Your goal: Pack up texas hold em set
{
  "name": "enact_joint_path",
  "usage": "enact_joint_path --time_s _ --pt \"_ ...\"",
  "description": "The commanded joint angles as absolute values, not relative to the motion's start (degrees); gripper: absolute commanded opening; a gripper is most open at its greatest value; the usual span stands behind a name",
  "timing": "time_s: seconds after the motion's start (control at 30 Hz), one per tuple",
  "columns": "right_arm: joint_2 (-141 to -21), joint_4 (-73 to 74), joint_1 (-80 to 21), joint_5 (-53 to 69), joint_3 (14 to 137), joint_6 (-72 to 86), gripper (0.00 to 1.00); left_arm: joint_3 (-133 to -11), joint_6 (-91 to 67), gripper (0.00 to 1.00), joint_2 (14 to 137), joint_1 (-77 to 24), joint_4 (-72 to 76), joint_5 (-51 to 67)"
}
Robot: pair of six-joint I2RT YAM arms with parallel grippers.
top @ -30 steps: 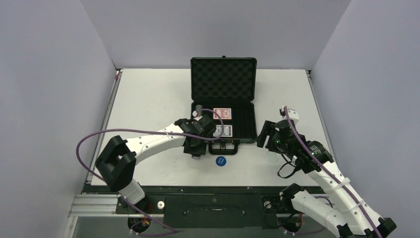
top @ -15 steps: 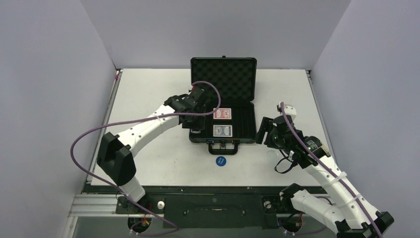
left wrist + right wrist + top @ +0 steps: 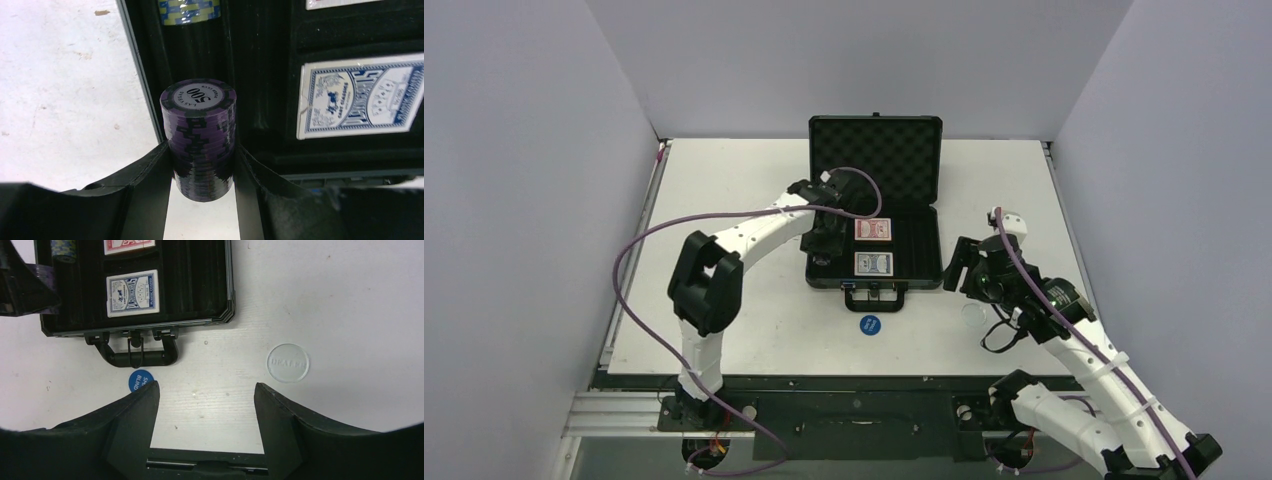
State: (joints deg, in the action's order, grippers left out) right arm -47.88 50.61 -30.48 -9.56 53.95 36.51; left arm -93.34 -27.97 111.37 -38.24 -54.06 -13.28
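Observation:
The black case point(image 3: 924, 262) lies open at the table's middle, its foam-lined lid point(image 3: 876, 160) upright. A red deck point(image 3: 873, 229) and a blue deck point(image 3: 873, 263) sit in its tray. My left gripper point(image 3: 202, 167) is shut on a purple chip stack point(image 3: 199, 135) and holds it over the case's left chip slot, near its front end. Another chip stack point(image 3: 189, 10) lies further along that slot. A blue disc point(image 3: 870, 325) lies in front of the case handle point(image 3: 874, 296). A clear disc point(image 3: 287, 362) lies right of the case. My right gripper point(image 3: 205, 390) is open and empty above the table between the two discs.
Grey walls close in the table on the left, back and right. The left arm's purple cable point(image 3: 639, 250) loops over the table's left side. The blue disc point(image 3: 139, 380) sits just beside my right gripper's left fingertip in the right wrist view.
My left gripper has carried the purple chip stack from in front of the case, back and up over the case's left slot. My right arm has barely moved.

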Motion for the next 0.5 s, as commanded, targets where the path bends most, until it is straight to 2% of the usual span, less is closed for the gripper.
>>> enact_joint_path --time_s 0.0,0.3,0.47 --pt "-45.98 50.46 -30.06 -10.42 53.52 37.33 0.65 -100.05 -27.86 0.0 115.42 -37.88 -56.87 -14.86" --pt "-45.02 51.63 -29.98 -11.44 53.61 37.44 0.65 -102.07 -29.28 0.0 120.34 -37.88 -60.4 -18.74" --pt "-46.11 50.75 -29.97 -10.17 53.22 37.64 0.65 -102.12 -30.19 0.05 121.16 -37.85 -60.17 -18.76"
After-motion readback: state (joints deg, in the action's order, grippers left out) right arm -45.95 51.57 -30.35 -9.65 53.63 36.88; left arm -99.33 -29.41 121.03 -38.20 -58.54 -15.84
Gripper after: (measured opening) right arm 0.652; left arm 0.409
